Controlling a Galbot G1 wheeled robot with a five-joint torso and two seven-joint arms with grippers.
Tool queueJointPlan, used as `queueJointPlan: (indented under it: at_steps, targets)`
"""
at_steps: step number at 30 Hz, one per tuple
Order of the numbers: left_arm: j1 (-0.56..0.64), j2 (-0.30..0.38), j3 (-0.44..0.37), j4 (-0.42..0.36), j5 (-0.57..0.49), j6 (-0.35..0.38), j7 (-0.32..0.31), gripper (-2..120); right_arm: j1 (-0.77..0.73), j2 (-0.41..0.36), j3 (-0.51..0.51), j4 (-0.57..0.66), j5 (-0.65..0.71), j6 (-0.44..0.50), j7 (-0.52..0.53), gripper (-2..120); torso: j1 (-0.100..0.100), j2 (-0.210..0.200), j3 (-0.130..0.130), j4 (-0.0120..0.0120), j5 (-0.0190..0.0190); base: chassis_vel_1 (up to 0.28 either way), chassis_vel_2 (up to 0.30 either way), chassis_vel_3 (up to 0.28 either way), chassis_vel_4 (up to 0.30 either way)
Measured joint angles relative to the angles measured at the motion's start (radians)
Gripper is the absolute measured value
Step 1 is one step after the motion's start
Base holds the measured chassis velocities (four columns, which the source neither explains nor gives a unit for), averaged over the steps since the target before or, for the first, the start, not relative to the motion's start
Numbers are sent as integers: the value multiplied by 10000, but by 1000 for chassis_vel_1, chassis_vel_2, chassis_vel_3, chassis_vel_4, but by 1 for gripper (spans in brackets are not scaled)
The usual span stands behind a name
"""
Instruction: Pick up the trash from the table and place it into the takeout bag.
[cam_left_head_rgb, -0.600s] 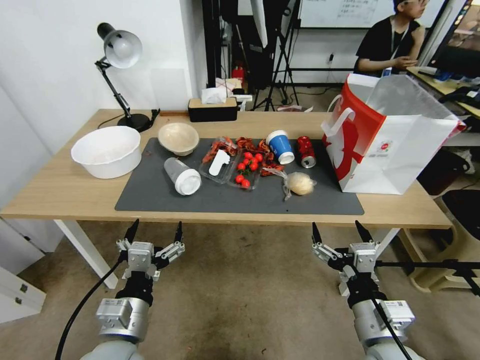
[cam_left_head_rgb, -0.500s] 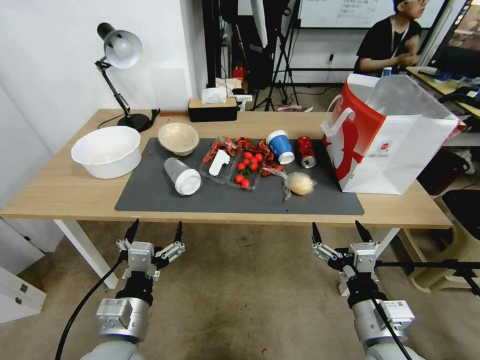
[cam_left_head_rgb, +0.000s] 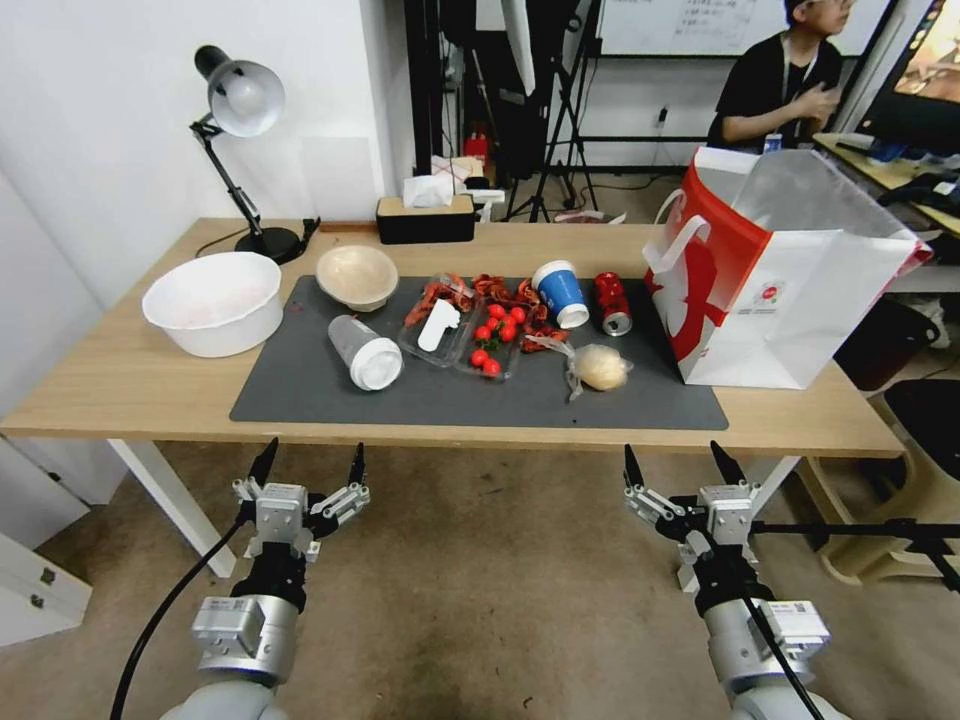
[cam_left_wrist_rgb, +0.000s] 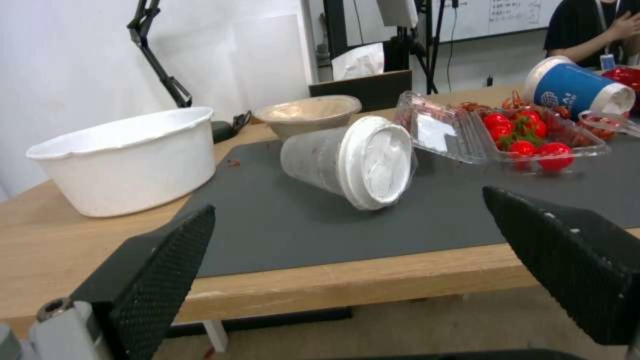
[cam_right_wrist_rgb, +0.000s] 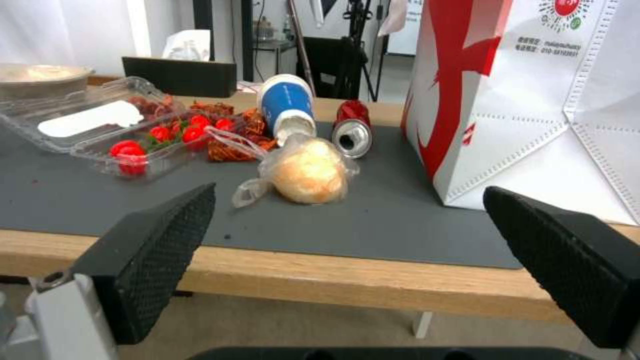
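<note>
Two grippers wait below the near edge of the long light-wood table (cam_left_head_rgb: 120, 385), jaws spread and empty: the left gripper (cam_left_head_rgb: 308, 466) faces the translucent white-lidded cup (cam_left_head_rgb: 365, 352) lying on its side, the right gripper (cam_left_head_rgb: 679, 464) faces the clear-bagged pale bun (cam_left_head_rgb: 598, 367). All trash but the large white tub lies on the dark grey mat (cam_left_head_rgb: 300, 395); none is bagged yet. The tall red-and-white paper takeout bag (cam_left_head_rgb: 780, 285) stands open at the mat's right end, probably for a short carry. The right wrist view reveals the red drink can's (cam_right_wrist_rgb: 351, 131) open top beside the tipped blue paper cup (cam_right_wrist_rgb: 287, 107); the left wrist view shows the beige bowl (cam_left_wrist_rgb: 308, 114) behind the lidded cup.
</note>
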Motion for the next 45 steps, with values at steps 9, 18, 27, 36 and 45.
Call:
queueJointPlan:
  at_steps: [9, 18, 27, 36, 45]
  targets:
    - [0, 0, 0, 0, 0, 0, 0, 100, 0, 0, 0, 0, 0, 0, 0, 100, 0, 0, 0, 0, 0, 0, 0, 0, 0]
    - [-29, -417, 34, -308, -384, 977, -290, 100, -56, 210, -933, -88, -78, -314, 122, 100, 0, 0, 0, -1, 3, 0, 0, 0, 0]
    - [-83, -1027, 240, -518, -738, 1941, -475, 100, 32, 300, -1861, -269, -52, -832, 314, 100, 0, 0, 0, -1, 0, 0, 0, 0, 0]
    - [-87, -955, 123, -501, -738, 1900, -423, 100, 148, 271, -1824, -363, -40, -854, 352, 100, 0, 0, 0, 0, 0, 0, 0, 0, 0]
    - [-69, -953, 110, -502, -732, 1859, -370, 100, 169, 266, -1780, -393, -29, -849, 378, 100, 0, 0, 0, 0, 0, 0, 0, 0, 0]
